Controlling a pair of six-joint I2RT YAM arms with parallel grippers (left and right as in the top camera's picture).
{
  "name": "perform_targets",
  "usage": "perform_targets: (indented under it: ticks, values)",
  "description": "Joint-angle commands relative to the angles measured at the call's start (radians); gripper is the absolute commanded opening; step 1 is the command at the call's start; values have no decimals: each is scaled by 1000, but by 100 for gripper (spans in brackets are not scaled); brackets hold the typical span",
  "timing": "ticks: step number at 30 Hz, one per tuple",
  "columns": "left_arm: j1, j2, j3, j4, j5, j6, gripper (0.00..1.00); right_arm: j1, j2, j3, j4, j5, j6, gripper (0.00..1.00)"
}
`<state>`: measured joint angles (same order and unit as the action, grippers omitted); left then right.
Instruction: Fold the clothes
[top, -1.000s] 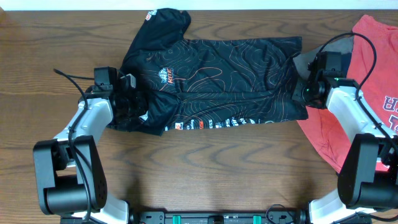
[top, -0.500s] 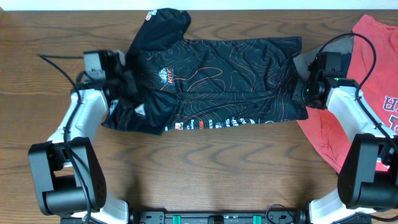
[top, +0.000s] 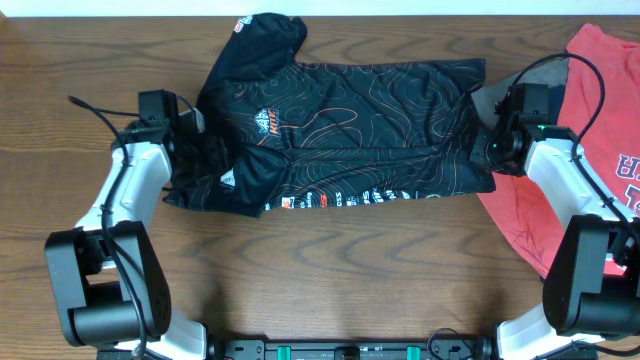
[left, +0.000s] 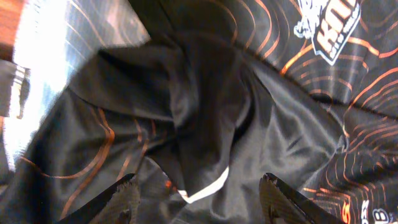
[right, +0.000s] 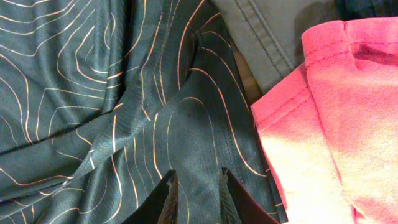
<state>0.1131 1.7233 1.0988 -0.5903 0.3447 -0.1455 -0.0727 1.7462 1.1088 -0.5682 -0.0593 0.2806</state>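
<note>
Black sports jersey (top: 350, 120) with thin orange contour lines lies spread flat on the wooden bench (top: 350, 270), one sleeve towards the far edge. Its chest logo (left: 329, 31) has white letters that seem to begin "KO"; the rest is cut off, and the small print along the hem is too small to read. Left tool (left: 199, 205) stands wide over crumpled sleeve fabric, gripping nothing. Right tool (right: 196, 196) is narrow and empty, above the jersey's right edge, just beside a red T-shirt (right: 336, 124) and a grey garment (right: 261, 31). One jersey, one red T-shirt, one grey garment, two tools.
</note>
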Motion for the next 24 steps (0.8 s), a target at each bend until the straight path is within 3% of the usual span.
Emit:
perform_targets:
  ticks: [1, 4, 6, 10, 15, 24]
  values:
    - [-23, -4, -42, 13, -5, 26, 63, 8, 8, 0, -4, 6, 3, 21]
    - [-44, -4, -71, 49, -20, 25, 63, 8, 8, 0, -10, 6, 3, 21]
    - [-56, -4, -80, 55, -68, 24, 52, 8, 8, 0, -14, 6, 3, 21]
    - [-65, -4, -83, 57, -113, 21, 41, 8, 8, 0, -17, 6, 3, 21]
    - [-65, -4, -83, 84, -134, 21, 6, 8, 8, 0, -18, 6, 3, 21]
    - [-59, -9, -68, 160, -134, 14, 6, 8, 8, 0, -20, 6, 3, 20]
